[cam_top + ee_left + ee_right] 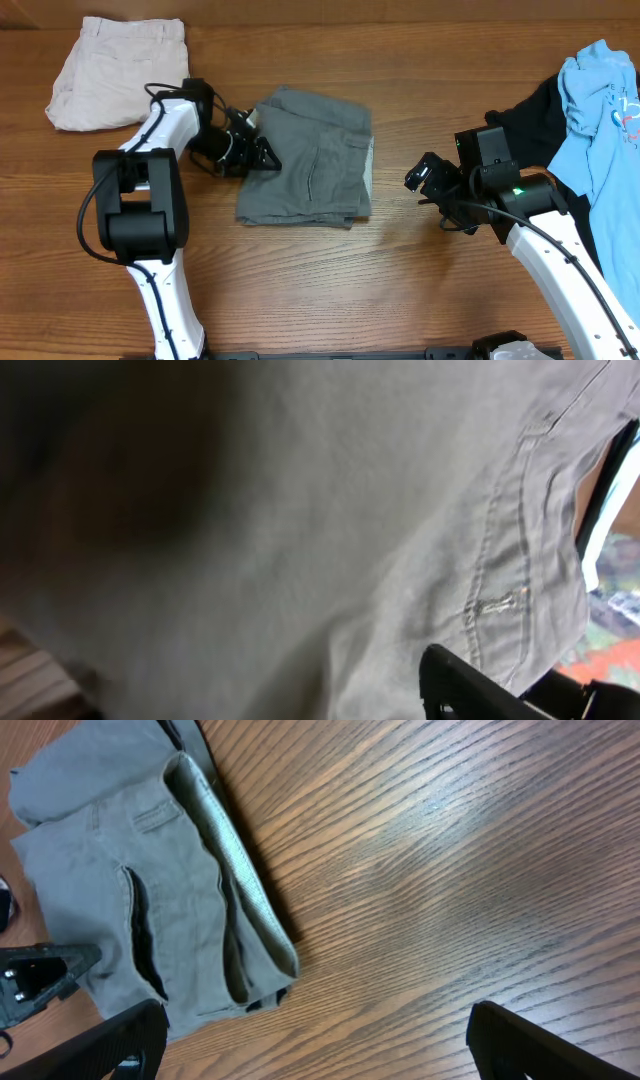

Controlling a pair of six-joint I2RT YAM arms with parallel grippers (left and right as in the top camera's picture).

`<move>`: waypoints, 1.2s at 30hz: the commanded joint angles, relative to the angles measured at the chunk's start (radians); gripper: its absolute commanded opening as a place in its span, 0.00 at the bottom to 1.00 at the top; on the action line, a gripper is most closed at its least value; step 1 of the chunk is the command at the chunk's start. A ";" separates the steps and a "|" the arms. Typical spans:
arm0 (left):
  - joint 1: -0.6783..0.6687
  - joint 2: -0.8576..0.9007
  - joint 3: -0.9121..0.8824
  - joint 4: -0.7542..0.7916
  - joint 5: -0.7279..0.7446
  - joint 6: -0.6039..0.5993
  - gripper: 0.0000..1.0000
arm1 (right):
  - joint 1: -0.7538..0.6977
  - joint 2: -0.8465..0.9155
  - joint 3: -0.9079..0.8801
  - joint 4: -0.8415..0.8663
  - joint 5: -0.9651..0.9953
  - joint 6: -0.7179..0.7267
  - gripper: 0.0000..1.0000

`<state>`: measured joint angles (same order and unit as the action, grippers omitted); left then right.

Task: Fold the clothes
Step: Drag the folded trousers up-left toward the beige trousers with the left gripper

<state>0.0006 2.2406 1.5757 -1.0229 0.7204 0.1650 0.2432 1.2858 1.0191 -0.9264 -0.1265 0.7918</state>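
Observation:
The grey shorts (310, 155) lie folded in a rough square at the table's middle. They also show in the right wrist view (120, 890), and their cloth fills the left wrist view (350, 510). My left gripper (265, 152) is at the shorts' left edge, closing on the cloth. Only one of its fingers (470, 680) shows, because the fabric hides the other. My right gripper (425, 175) is open and empty, over bare wood to the right of the shorts (320, 1050).
Folded cream shorts (120, 70) lie at the back left. A light blue tee (600, 120) lies on a black tee (535, 115) at the right edge, beside my right arm. The wood table (420, 80) shows between them.

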 commanded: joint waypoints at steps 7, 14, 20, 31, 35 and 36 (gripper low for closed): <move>-0.036 0.082 -0.033 0.052 -0.108 0.000 0.04 | 0.005 0.001 0.016 0.006 -0.003 -0.003 1.00; -0.032 0.082 0.125 0.003 -0.239 -0.039 0.04 | 0.005 0.001 0.016 0.006 -0.003 -0.003 1.00; -0.032 0.082 0.340 -0.056 -0.371 -0.039 0.04 | 0.005 0.001 0.016 0.006 -0.003 -0.003 1.00; -0.018 0.082 0.584 -0.047 -0.631 -0.038 0.04 | 0.005 0.001 0.016 0.006 -0.003 -0.003 1.00; -0.008 0.082 0.640 -0.040 -0.698 -0.039 0.04 | 0.005 0.001 0.016 0.006 -0.003 -0.003 1.00; -0.005 0.082 0.652 -0.038 -0.716 -0.039 0.04 | 0.005 0.001 0.016 0.006 -0.003 -0.003 1.00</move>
<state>-0.0196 2.3177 2.1559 -1.0760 0.1066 0.1341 0.2432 1.2858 1.0191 -0.9268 -0.1272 0.7918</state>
